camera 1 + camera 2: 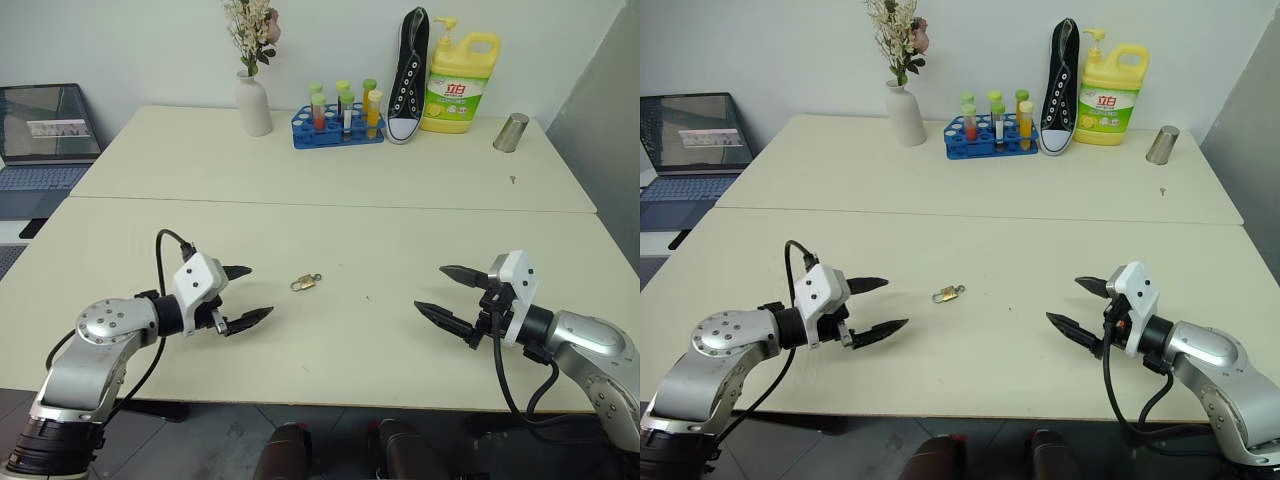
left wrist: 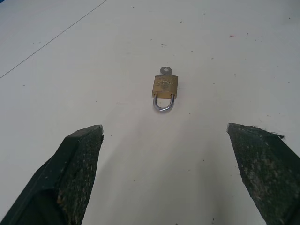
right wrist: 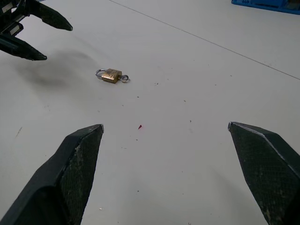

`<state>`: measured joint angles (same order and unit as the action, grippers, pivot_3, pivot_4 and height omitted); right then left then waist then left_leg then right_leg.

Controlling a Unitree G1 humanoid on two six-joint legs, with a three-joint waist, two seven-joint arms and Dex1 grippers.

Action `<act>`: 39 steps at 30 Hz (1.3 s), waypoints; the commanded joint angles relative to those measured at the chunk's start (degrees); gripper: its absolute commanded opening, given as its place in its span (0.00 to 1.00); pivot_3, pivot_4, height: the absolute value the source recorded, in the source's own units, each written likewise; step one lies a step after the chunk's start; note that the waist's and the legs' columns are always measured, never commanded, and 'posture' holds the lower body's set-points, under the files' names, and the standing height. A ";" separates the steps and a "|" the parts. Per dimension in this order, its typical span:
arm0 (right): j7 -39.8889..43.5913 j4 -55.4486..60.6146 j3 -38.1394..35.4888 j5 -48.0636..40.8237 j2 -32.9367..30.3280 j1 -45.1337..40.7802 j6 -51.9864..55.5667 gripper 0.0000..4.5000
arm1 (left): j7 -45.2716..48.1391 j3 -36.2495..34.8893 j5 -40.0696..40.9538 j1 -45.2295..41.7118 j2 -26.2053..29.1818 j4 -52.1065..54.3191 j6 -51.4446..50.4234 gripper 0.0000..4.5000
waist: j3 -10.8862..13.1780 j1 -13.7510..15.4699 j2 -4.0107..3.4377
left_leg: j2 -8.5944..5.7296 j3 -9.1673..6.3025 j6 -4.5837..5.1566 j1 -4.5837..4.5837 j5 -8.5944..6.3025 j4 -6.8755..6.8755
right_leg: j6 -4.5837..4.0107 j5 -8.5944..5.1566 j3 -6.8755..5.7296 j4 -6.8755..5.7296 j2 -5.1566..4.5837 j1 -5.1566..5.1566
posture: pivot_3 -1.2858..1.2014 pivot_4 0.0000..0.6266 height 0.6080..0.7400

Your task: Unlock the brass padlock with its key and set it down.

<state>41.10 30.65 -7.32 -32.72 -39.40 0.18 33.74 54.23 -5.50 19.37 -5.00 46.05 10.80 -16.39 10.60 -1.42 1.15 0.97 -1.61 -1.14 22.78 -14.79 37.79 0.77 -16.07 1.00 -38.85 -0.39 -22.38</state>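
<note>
Approach step: brass padlock [image 1: 306, 283] with key [image 2: 165, 71] inserted lies untouched on tabletop [image 1: 400, 240] between spread-fingered left end effector [image 1: 244, 295] and right end effector [image 1: 446, 293]; next needs a grasp.

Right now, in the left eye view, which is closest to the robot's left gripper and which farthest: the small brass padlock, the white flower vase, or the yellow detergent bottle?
1. Small brass padlock, lying on the near table just beyond the open left gripper.
2. White flower vase, on the far table.
3. Yellow detergent bottle, far table, toward the right.

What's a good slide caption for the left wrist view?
Open left pincer faces the brass padlock, key inserted, lying on the table.
</note>
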 commanded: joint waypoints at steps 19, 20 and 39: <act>1.93 -2.35 0.18 5.33 1.35 1.88 -7.65 1.00 | 1.90 -0.86 0.23 -1.61 -1.46 -0.67 3.69 0.98 | 0.00 0.01 0.00 | 0.00 0.03 0.00 -0.01 0.00 0.00 | 0.00 0.00 0.01 0.00 0.00 0.00 | 0.52 0.24 1.00; 1.89 -2.22 0.15 5.26 1.42 1.87 -7.60 1.00 | 1.91 -0.80 0.13 -1.68 -1.45 -0.82 3.81 0.98 | 0.00 0.01 0.00 | 0.00 0.02 0.00 -0.01 0.00 0.00 | 0.00 0.00 0.01 0.00 0.00 0.00 | 0.52 0.24 1.00; 0.97 7.98 3.82 -1.10 -0.82 -0.97 3.29 1.00 | -0.47 13.86 -10.43 -15.06 -8.88 -11.64 1.87 0.98 | 0.03 0.06 0.05 | -0.08 -0.05 0.00 0.01 0.00 0.04 | 0.04 0.01 0.00 -0.03 0.02 0.02 | 0.52 0.24 1.00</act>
<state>42.61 36.18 -3.26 -32.84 -40.28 -0.29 36.92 54.91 8.09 10.10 -18.51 37.65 -0.17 -15.31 10.64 -1.36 1.20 0.88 -1.66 -1.14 22.79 -14.79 37.84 0.82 -16.06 1.01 -38.88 -0.36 -22.35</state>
